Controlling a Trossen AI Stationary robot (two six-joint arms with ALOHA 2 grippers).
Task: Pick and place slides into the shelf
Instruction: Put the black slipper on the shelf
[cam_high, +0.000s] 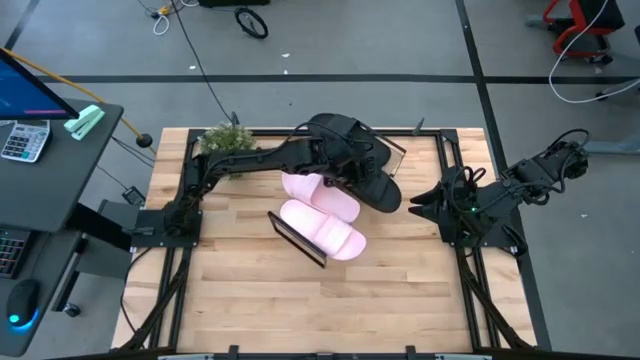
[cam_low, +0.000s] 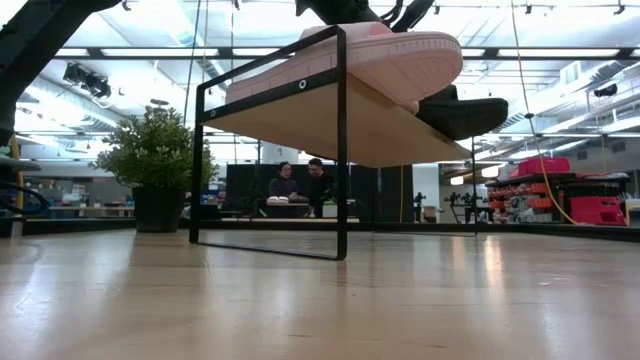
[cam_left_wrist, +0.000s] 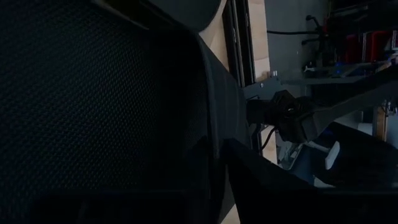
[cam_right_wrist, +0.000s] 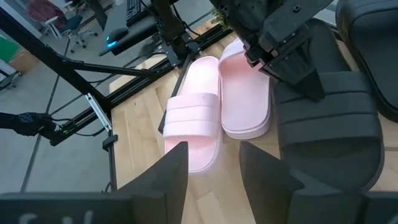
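Observation:
Two pale pink slides (cam_high: 322, 212) (cam_right_wrist: 193, 124) lie side by side on the shelf (cam_high: 300, 242), a light-wood board with black end frames (cam_low: 341, 140). Two black slides sit beyond them, one (cam_high: 377, 183) (cam_right_wrist: 329, 124) beside the pink pair and one (cam_high: 345, 133) (cam_right_wrist: 367, 37) farther back. My left gripper (cam_high: 338, 172) (cam_right_wrist: 292, 68) reaches over the shelf and is shut on the nearer black slide. My right gripper (cam_right_wrist: 214, 168) waits open at the table's right side (cam_high: 420, 200), facing the shelf. My left gripper is on the nearer black slide at its side edge by the strap (cam_right_wrist: 314, 93), next to the pink pair. It comes from above, slanting from the table's left. The gripper body hides the fingertips, so the kind of hold does not show. The slide rests on the shelf board.
A potted plant (cam_high: 225, 140) (cam_low: 155, 160) stands at the table's far left corner. Black frame rails run along the table's left and right sides. Bare wood lies toward the near edge (cam_high: 300, 300). People sit at a desk (cam_low: 300, 185) in the room behind.

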